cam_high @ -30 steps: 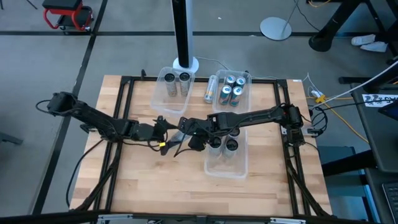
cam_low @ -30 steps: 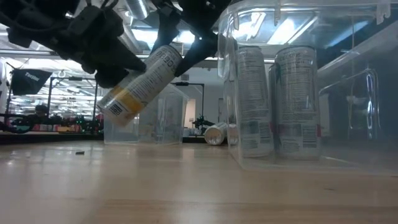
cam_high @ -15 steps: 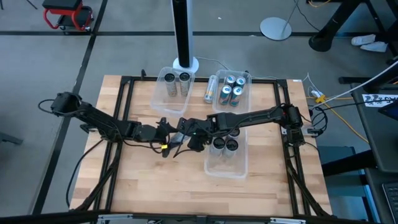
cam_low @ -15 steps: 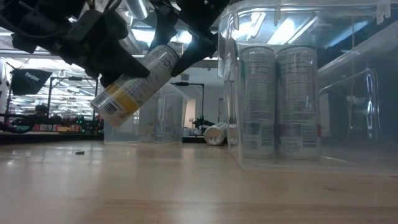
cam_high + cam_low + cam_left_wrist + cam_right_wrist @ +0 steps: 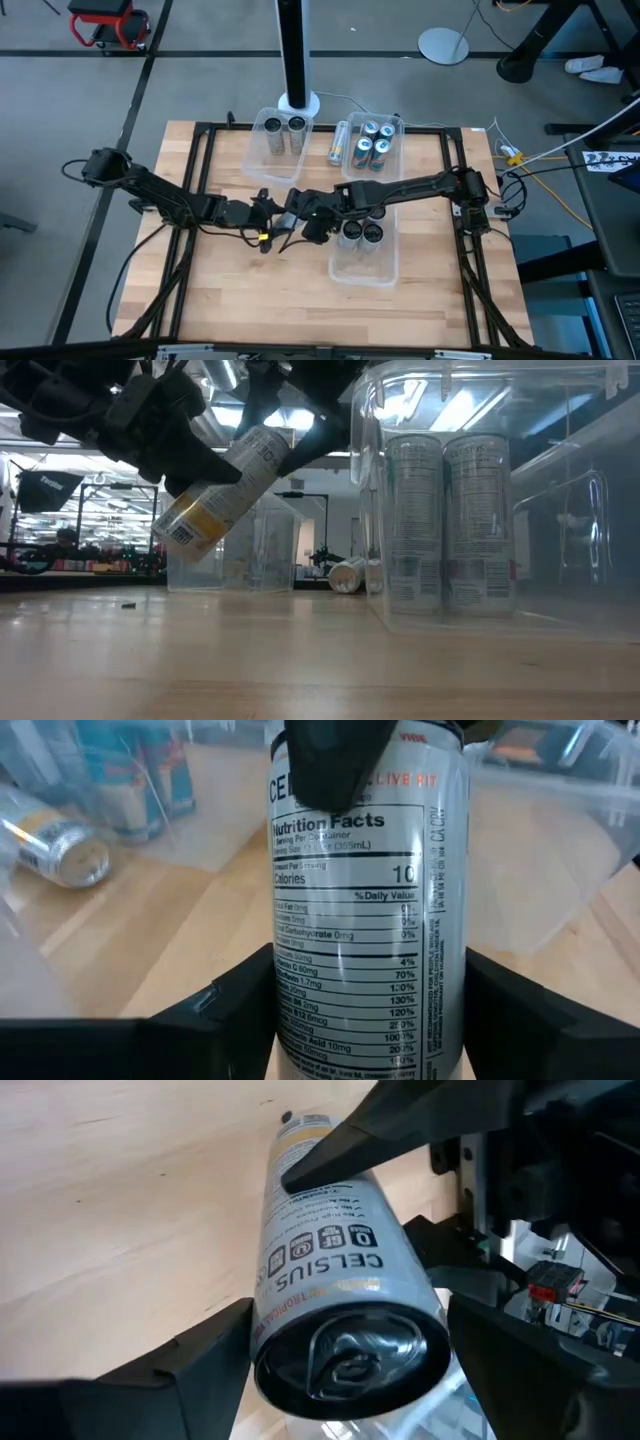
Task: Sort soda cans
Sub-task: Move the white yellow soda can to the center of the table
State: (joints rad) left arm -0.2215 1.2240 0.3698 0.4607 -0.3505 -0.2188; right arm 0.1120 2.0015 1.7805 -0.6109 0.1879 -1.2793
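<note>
Bare wooden table [image 5: 250, 290]; grey floor [image 5: 60, 120] surrounds it.

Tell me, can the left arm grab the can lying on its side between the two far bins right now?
Probably not yet. The left gripper is busy holding a tilted can mid-air with the right gripper; the lying can is far off.

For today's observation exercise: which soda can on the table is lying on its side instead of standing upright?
The can lying on the wood between the two far bins, outside both. The cans in the bins stand upright; one more hangs tilted between the grippers.
</note>
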